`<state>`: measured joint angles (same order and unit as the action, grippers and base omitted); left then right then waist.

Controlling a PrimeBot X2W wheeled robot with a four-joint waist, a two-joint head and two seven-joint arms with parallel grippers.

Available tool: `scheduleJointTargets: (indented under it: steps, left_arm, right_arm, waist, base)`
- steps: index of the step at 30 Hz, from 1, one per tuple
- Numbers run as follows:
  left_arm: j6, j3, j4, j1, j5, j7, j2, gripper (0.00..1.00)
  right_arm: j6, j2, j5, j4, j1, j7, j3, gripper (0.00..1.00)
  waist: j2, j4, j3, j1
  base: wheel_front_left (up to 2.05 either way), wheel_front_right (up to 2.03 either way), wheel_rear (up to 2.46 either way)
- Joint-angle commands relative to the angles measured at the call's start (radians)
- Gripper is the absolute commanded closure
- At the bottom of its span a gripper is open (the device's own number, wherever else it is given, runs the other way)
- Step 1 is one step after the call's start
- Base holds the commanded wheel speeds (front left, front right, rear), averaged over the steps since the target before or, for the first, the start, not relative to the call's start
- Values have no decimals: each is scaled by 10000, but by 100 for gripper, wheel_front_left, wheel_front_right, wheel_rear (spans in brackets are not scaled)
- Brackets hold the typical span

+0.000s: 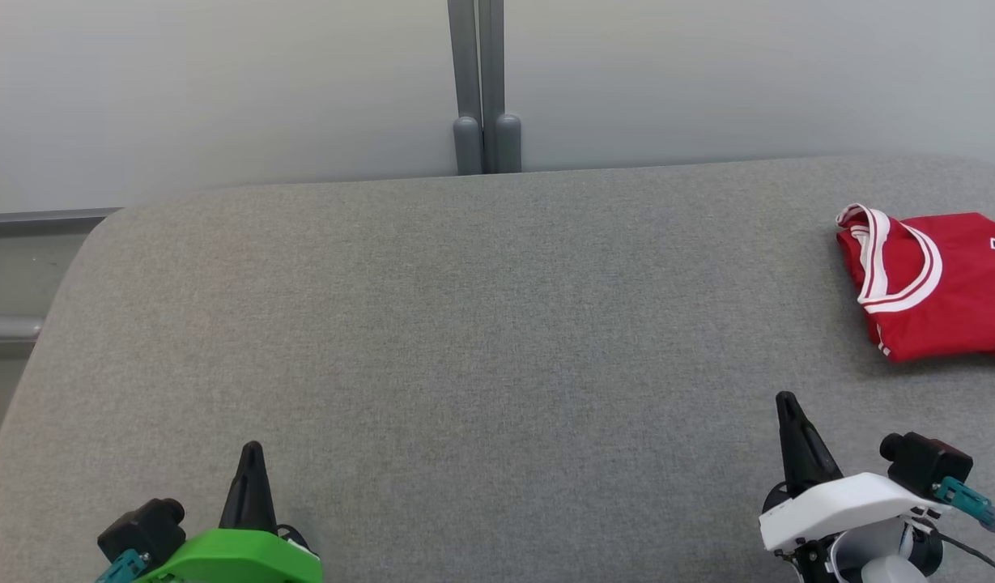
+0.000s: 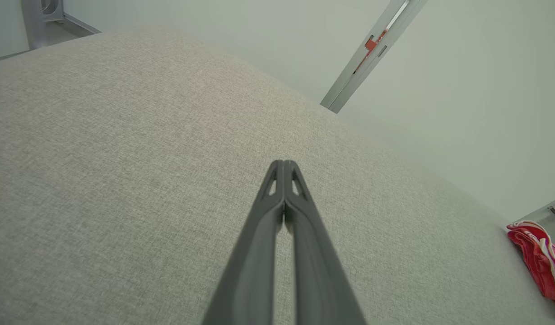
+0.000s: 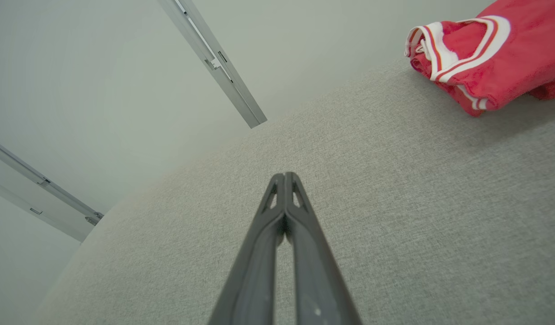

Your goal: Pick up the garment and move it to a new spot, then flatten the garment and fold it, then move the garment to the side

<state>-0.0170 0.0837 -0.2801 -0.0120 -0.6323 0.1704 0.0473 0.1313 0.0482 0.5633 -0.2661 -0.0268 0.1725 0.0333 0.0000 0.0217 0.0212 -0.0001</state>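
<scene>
1. The red jersey (image 1: 934, 283) lies at the far right side of the gray cloth table (image 1: 465, 324). Its white-striped neck hole points toward the middle of the table. Its other end runs off the picture, so its full shape is hidden.
2. The jersey is doubled over in layers, not spread out flat.
3. The right claw (image 1: 786, 401) is pinched tight and holds nothing. The jersey is near it, farther out and to its right.
4. The left claw (image 1: 252, 449) is pinched tight too and holds nothing. It is well apart from the jersey, across the table.
5. So the right arm is the nearer one.
6. This could be a jersey waiting to be picked up. It could also be one folded and put aside.
</scene>
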Motion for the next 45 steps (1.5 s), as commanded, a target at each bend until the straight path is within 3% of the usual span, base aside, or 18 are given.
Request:
scheduleJointTargets:
  steps: [1,45]
  left_arm:
    - [85,-116,171,325,-384,-84,25,100]
    - [854,-1131,289,853,-5433,-1574,37,100]
  right_arm:
    - [0,67,428,169,-297,-84,-76,100]
    - [-1,116,5882,224,-612,-1520,-755,100]
  waist:
    - [0,-3,-4,1]
    - [0,-92,-103,1]
  base:
    - [0,0,0]
    - [0,0,0]
